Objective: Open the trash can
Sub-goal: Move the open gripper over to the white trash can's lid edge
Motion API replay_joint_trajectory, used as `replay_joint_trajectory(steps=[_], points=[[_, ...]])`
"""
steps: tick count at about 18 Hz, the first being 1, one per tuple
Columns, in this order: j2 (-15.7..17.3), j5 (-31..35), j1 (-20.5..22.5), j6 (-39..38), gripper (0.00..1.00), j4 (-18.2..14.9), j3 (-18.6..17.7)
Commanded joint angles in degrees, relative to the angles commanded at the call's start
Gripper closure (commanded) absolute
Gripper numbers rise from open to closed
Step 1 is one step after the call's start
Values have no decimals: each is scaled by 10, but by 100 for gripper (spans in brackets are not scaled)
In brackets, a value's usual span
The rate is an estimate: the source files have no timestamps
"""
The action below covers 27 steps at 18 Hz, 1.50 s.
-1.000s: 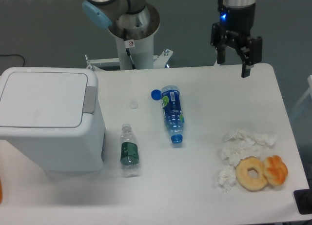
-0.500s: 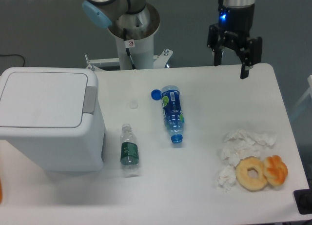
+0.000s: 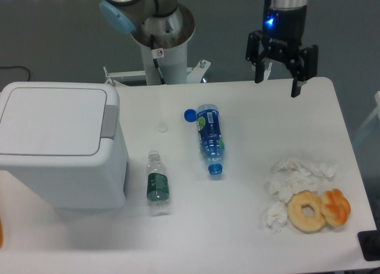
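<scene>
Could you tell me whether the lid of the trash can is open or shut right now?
Shut. The trash can has its white lid lying flat on top, and the open pincer hangs far away, at the table's far right.

The arm's grey pedestal and shoulder joint, with its light-blue cap, stand at the top centre of the view, behind the far edge of the desk [image 3: 332, 167]. The wrist comes down from the top right, a silver cylinder above a black body with a small blue light lit on it. Below it hangs the hand [image 3: 276, 84], pointing downward over the far right edge of the desk. Its two black fingers [image 3: 294, 82] are spread apart, holding nothing, their tips clear of the surface.
</scene>
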Motion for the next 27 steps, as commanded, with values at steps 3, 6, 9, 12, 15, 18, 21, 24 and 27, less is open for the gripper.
replay_joint_trajectory(steps=[3, 6, 9, 12, 15, 18, 21, 24, 27], points=[[-7, -4, -20, -79, 0, 18, 6], [-8, -12, -33, -136, 0, 19, 7], [-11, -18, -43, -171, 0, 36, 11], [-11, -42, -49, -221, 0, 39, 18], [-11, -67, -49, -277, 0, 40, 26], [-11, -96, -50, -310, 0, 40, 29], [-11, -119, -56, -341, 0, 40, 28], [-15, -127, -83, -392, 0, 40, 31], [-25, -145, -101, -433, 0, 40, 39]])
